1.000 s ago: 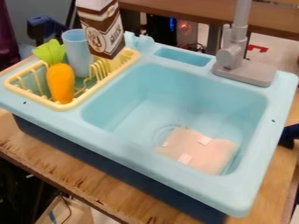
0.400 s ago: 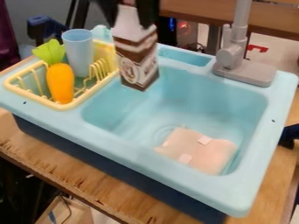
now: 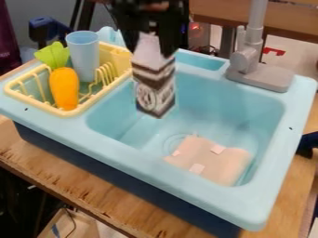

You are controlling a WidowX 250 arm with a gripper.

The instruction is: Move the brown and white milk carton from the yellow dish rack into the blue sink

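Above the sink basin (image 3: pixel 214 104), your gripper (image 3: pixel 151 45) grasps the brown-and-white carton (image 3: pixel 155 88) by its top between both fingers, so move it slowly and upright, clear of the basin's walls, and ease off only once its base rests flat.

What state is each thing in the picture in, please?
Pincer: closed on the carton's top.
Carton: held upright, over the basin.
Blue cup: upright, in the rack.
Toy carrot: leafy end up, in the rack.
Pink piece: lying in the basin.
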